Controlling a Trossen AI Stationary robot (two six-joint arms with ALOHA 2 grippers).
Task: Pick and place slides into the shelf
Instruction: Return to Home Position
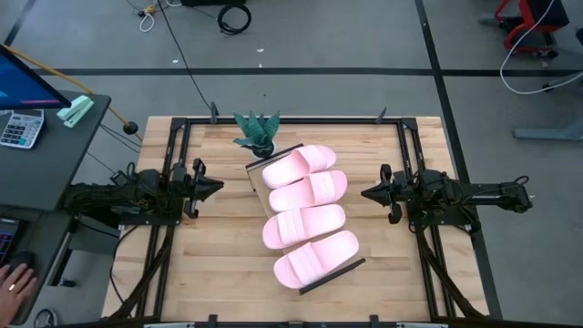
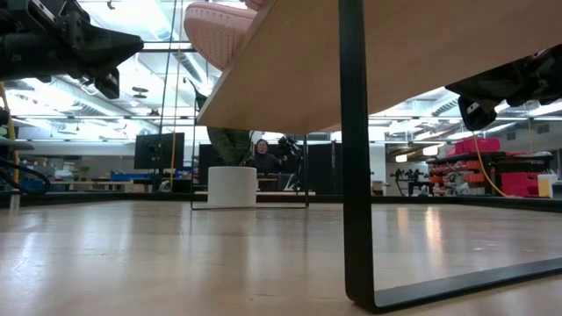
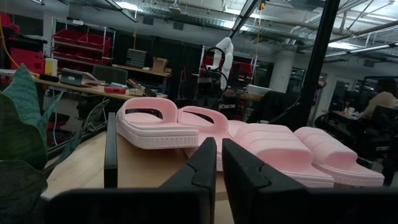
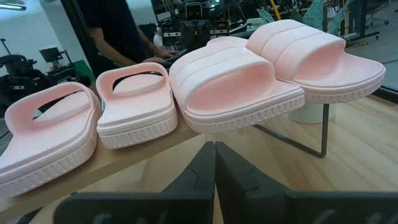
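Logging four slides (image 1: 303,223) lying side by side across the shelf (image 1: 256,179), strung from 12 toward 6 o'clock at table centre, packed close, ends overhanging the board's long edge. Placing left gripper (image 1: 214,188) at 9 o'clock of the shelf, well apart, hanging above the tabletop, fingers clenched, grasping nothing. Placing right gripper (image 1: 367,192) at 3 o'clock, likewise well apart, fingers pressed together, empty. Noting potted plant (image 1: 258,135) at 11 o'clock, just beside the shelf's far end.
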